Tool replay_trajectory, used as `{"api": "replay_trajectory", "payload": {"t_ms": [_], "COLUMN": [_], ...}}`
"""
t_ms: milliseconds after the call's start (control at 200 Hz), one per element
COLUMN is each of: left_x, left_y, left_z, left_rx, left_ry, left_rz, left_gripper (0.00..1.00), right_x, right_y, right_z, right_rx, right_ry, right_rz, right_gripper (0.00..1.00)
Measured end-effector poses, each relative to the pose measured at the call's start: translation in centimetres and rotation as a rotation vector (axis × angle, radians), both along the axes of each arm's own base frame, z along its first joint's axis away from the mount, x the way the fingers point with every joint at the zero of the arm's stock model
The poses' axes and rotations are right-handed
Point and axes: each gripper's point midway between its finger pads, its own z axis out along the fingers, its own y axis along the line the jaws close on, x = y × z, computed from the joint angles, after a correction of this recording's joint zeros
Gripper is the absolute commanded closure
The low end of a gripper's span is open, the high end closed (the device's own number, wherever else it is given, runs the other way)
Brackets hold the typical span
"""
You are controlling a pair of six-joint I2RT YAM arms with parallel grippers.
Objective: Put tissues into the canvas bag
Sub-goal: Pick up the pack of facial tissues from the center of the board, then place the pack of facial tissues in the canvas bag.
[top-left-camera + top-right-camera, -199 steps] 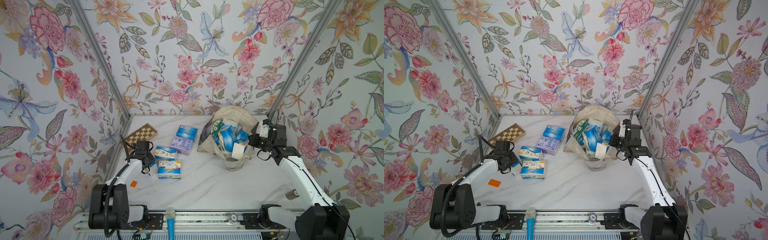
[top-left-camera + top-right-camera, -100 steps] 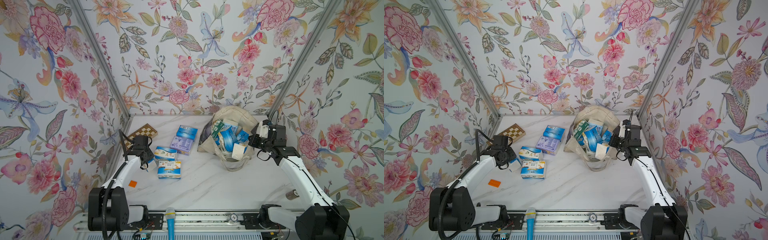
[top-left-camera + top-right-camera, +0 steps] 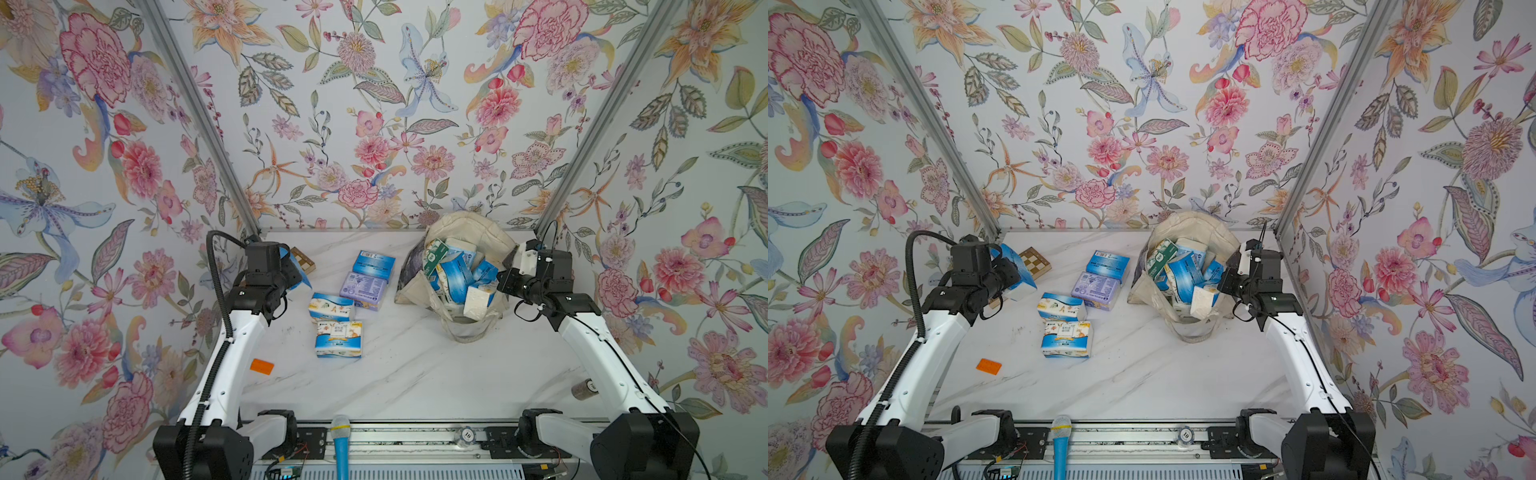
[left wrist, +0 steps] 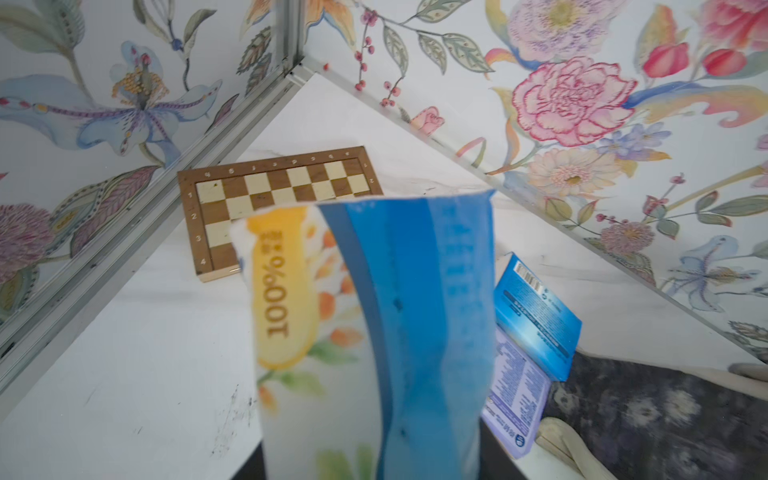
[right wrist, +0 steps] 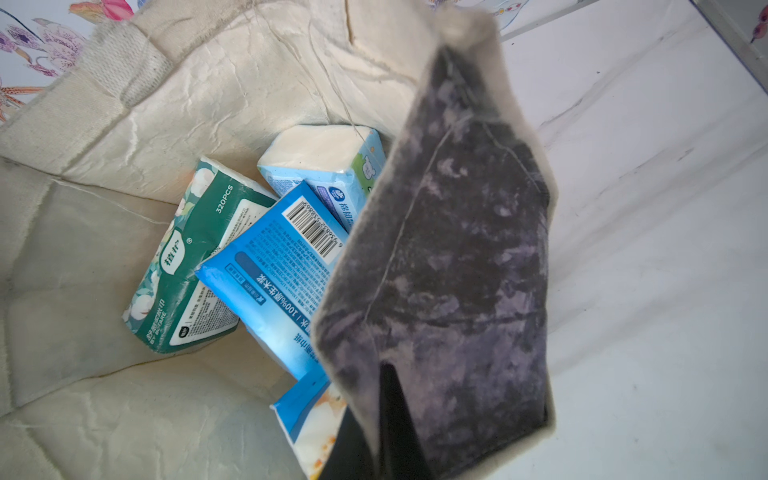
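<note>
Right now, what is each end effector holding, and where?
Left end effector: a blue-and-white tissue pack, gripped by one end. Right end effector: the canvas bag, pinched at its rim on the grey-printed side.

- The blue-and-white tissue pack [image 4: 365,332], close up in the left wrist view, bears "100%" on a yellow patch; the small characters beside it are too blurred to read.
- The chessboard [image 4: 257,187] has 1, 2, 3, 4 down one border.
- In the canvas bag [image 5: 124,124], the green tissue pack [image 5: 191,257] reads "320PCS" and "植护".
- The blue tissue pack [image 5: 278,266] touching it carries a barcode and "100%" followed by Chinese characters.
- A round token [image 3: 466,435] at the front shows "10" in both top views.
</note>
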Motion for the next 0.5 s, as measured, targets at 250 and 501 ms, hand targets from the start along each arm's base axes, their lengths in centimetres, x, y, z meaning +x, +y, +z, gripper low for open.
{"api": "replay_trajectory", "payload": {"t_ms": [250,501], "left_x": [4.4,5.3], "left_y": [-13.4,-29.0], "left_z": [9.6,16.0], "left_rx": [-0.035,-0.118], "left_ry": [-0.225,-0.402], "left_rz": [-0.387,-0.783], "left_gripper": [0.66,0.66], "right_x": [-0.2,-0.7], "right_y": [-0.3,-0.5], "right_z": [0.6,0.9], "right_rx": [0.01,0.018], "right_ry": [-0.012,-0.009], "right_rz": [-0.025,-0.045], "right_gripper": [0.94,0.94]}}
